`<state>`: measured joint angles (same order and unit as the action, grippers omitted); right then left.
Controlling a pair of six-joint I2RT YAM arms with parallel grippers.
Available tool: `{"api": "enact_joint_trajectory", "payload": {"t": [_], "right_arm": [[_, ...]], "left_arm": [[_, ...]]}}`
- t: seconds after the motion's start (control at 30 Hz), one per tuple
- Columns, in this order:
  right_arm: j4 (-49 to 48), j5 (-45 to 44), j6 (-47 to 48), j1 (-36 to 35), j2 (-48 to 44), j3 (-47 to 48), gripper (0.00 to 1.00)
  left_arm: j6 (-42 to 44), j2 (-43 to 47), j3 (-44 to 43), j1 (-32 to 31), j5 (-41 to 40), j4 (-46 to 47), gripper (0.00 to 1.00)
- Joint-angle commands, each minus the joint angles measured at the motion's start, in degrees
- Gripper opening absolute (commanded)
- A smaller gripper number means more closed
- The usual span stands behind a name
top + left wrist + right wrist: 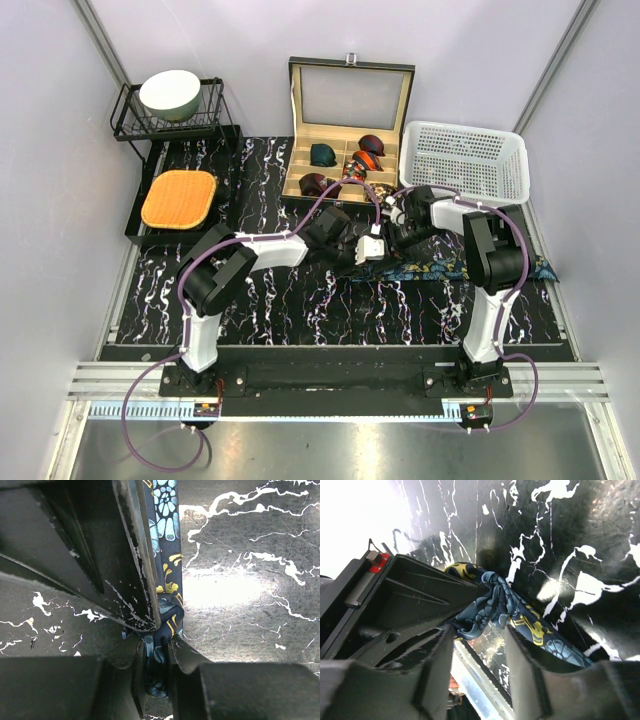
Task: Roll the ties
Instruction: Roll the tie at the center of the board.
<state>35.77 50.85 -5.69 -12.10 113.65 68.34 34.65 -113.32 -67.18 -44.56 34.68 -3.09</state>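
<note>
The dark navy tie [450,268] with a teal-and-gold pattern lies as a long strip on the marbled table, running right from the two grippers. My left gripper [368,248] is shut on a bunched end of it, seen in the left wrist view [156,647], where the tie [165,535] runs up and away. My right gripper [392,238] meets it tip to tip. In the right wrist view it [479,630] stands open, with crumpled tie folds [490,607] across its fingertips. Coiled green [322,154], maroon [312,183] and red-orange [371,146] ties sit in the box.
An open compartment box [350,75] stands at the back centre, a white mesh basket [463,160] at its right. A wire rack with a bowl [170,95] and an orange mat [179,198] are at the back left. Side rails border the table.
</note>
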Motion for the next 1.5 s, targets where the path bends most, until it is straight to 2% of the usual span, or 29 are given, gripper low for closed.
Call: {"api": "enact_joint_trajectory", "payload": {"t": [0.0,0.03,0.07,0.13,0.17,0.37,0.57,0.77,0.83,0.87,0.97,1.07,1.17,1.23,1.37,1.47], "right_arm": [[-2.9,1.5,-0.5,-0.6,2.0,0.2,0.45],[-2.8,1.4,-0.3,-0.6,2.0,0.2,0.40],[-2.7,0.7,0.2,-0.6,2.0,0.3,0.23],[-1.2,-0.6,1.3,-0.6,2.1,0.5,0.03],[-0.9,-2.2,2.3,-0.5,2.2,0.7,0.00],[2.3,-9.0,4.4,-0.1,4.0,2.4,0.00],[1.8,-13.1,3.6,-0.1,5.7,2.9,0.00],[1.7,-14.7,4.2,-0.1,6.4,2.3,0.00],[1.7,-14.6,4.4,-0.1,6.2,2.1,0.00],[1.7,-14.6,4.5,-0.1,6.3,2.0,0.00],[1.7,-14.5,4.7,-0.1,6.2,1.9,0.00],[1.8,-14.5,4.9,-0.1,6.2,1.9,0.00],[1.8,-14.4,5.2,-0.1,6.1,2.0,0.00],[2.0,-14.4,5.2,-0.1,6.1,2.0,0.00],[1.8,-14.4,5.3,-0.1,6.0,1.8,0.00],[1.9,-14.5,5.3,-0.2,5.9,1.8,0.00]], "left_arm": [[-0.2,-4.7,2.4,-0.4,-3.7,-11.4,0.15],[0.0,-4.7,2.4,-0.4,-3.5,-11.4,0.15],[0.0,-4.7,2.5,-0.4,-3.5,-11.4,0.16],[0.1,-4.7,2.6,-0.4,-3.1,-11.6,0.18],[0.1,-4.8,2.8,-0.4,-3.1,-11.5,0.20],[1.2,-4.5,3.4,0.1,-1.1,-10.7,0.29],[0.5,-3.8,2.9,0.6,0.5,-9.9,0.49],[-3.1,1.8,6.6,1.8,2.2,-0.7,0.67],[-5.7,2.7,6.7,2.0,0.8,2.9,0.70],[-6.3,3.0,6.6,2.1,0.2,4.4,0.74],[-7.4,3.3,4.8,2.0,-2.0,5.5,0.80],[-5.5,3.2,3.0,1.6,-3.0,4.7,0.80],[-3.1,2.0,0.3,1.4,-3.3,-1.2,0.75],[-2.6,1.3,-0.7,1.3,-4.7,-1.9,0.73],[-2.0,1.0,-1.8,1.3,-5.7,-1.8,0.79],[-0.2,-0.8,-5.1,1.0,-3.0,-6.3,0.83]]}}
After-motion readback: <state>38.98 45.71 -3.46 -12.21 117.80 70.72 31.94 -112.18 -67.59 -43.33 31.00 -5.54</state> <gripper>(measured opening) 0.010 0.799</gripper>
